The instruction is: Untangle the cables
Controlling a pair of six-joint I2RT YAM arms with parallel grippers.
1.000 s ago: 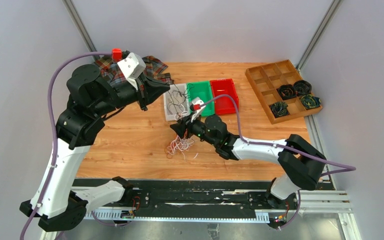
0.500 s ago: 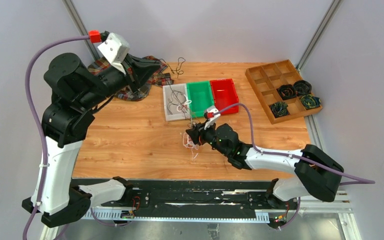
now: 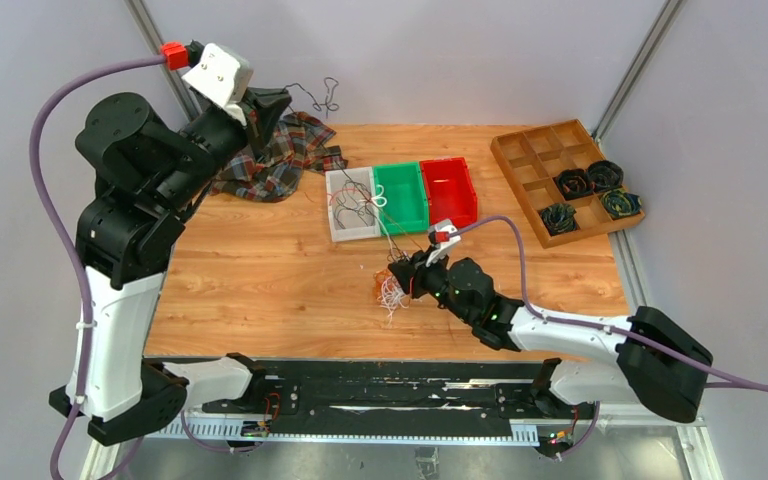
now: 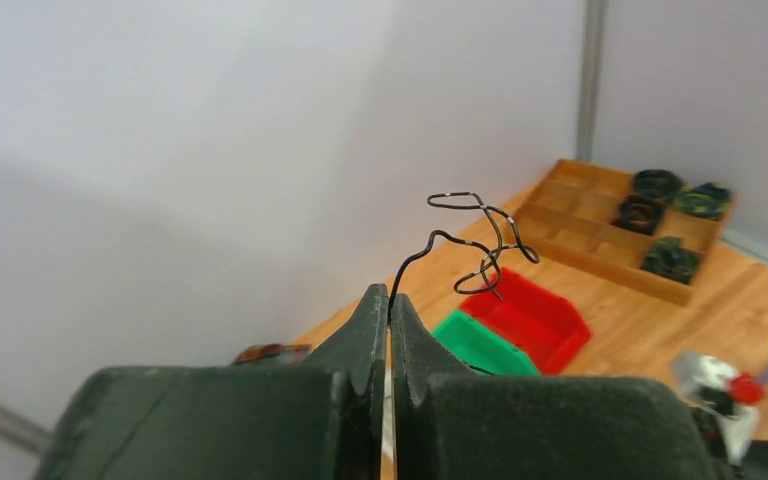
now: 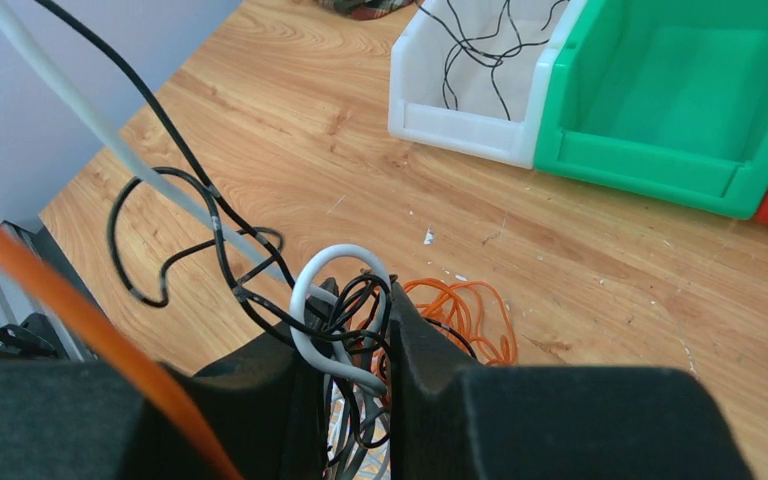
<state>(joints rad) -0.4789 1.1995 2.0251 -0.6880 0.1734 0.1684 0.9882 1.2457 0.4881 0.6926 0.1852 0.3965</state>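
1. L arm: the left gripper [image 4: 388, 300] is high at the far left, above the red-and-green plaid cloth [image 3: 282, 150]. Jaws are closed on one thin black kinked wire [image 4: 480, 232], whose free end curls up past the tips. Whether its lower end joins the bunch: cannot tell.
2. R arm: the right gripper [image 5: 355, 310] sits low over the wooden tabletop [image 3: 260, 270], near centre. Jaws are clamped on the tangled bunch of black, white and orange cables [image 3: 391, 292]. The orange loops [image 5: 465, 315] spill onto the wood just left of it.
3. Reason (judged): R acts as an anchor, pinning the knot. L takes a single strand up and away so it slides out w/o dragging the rest.
4. Fine strands run from the bunch toward the white plastic bin [image 5: 460, 135] on the far side, which holds black wires. The green plastic bin [image 3: 400, 195] and red plastic bin [image 3: 450, 190] adjoin on its right. These are prob. sorting receptacles.
5. Risk: a snagged strand lifts the whole bunch.
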